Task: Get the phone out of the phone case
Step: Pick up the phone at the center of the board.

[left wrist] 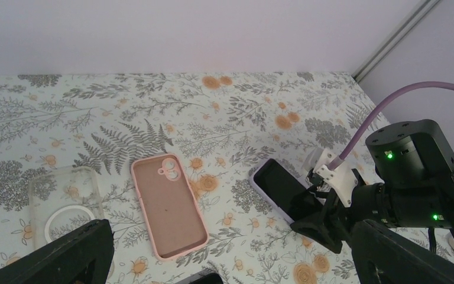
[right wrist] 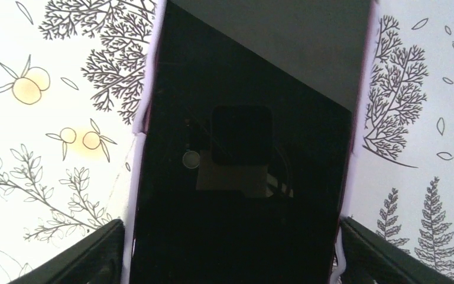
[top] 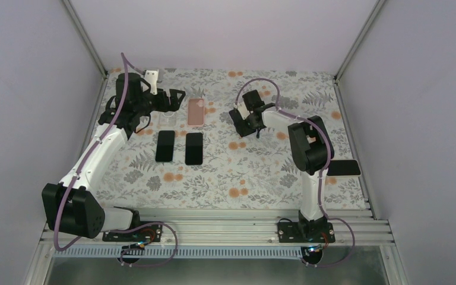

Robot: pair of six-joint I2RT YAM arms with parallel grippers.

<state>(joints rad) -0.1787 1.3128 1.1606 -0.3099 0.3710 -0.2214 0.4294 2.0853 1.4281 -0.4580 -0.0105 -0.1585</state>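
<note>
Two sets of fingers wait at the far side of the desk (top: 243,184). The left fingers (left wrist: 65,257) are spread wide and empty, well apart from the phone (left wrist: 279,190). It lies in its lilac phone case (right wrist: 136,171) between the right fingers (right wrist: 77,257), long axis pointing straight ahead of them. They flank its long edges, but whether they pinch yet is unclear.

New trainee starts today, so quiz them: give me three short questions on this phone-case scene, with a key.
1. True or false: the pink case holds a phone.
2. Which gripper's fingers flank the phone in the lilac case: A the left one, B the right one?
3. Count the bare black phones lying side by side just nearer the arms than the pink case.
Key: 1 false, it is empty; 2 B, the right gripper; 3 two.
</note>
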